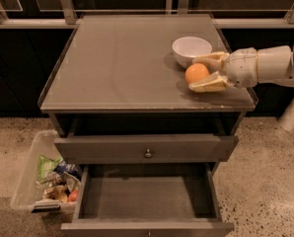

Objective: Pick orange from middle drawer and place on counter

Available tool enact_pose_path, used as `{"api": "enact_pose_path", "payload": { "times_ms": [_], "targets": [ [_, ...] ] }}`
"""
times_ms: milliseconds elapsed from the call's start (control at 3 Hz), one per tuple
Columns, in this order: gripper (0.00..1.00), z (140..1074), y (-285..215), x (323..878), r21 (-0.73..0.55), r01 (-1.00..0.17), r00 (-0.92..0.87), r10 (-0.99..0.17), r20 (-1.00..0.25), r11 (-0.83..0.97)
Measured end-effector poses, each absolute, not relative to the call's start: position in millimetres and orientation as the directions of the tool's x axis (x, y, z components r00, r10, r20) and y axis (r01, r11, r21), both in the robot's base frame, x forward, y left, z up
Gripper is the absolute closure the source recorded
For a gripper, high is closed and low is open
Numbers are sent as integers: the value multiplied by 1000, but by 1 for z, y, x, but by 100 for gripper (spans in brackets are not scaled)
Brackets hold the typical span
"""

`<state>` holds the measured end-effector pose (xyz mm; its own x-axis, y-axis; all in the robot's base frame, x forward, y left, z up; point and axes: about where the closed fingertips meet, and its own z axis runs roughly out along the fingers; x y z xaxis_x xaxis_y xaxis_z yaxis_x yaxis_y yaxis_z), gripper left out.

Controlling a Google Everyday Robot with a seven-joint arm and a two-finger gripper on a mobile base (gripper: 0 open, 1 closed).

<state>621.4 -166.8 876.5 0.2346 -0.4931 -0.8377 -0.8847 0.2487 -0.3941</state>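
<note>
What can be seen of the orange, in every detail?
The orange is small, round and smooth, evenly bright orange. It is over the right front part of the counter, just before the white bowl. The gripper, which reaches in from the right, is shut on it, its pale fingers on two sides. Whether it rests on the surface cannot be told.

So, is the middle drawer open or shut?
Open: the middle drawer is pulled out, its floor bare. The claw grips the orange over the counter.
</note>
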Motion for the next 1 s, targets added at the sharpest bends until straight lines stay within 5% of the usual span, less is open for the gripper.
{"api": "enact_pose_path", "payload": {
  "times_ms": [333,1000],
  "targets": [
    [100,859,-172,629,-359,-897,191,-507,-840,258],
    [57,858,-172,629,-358,-897,189,-508,-840,258]
  ]
}}
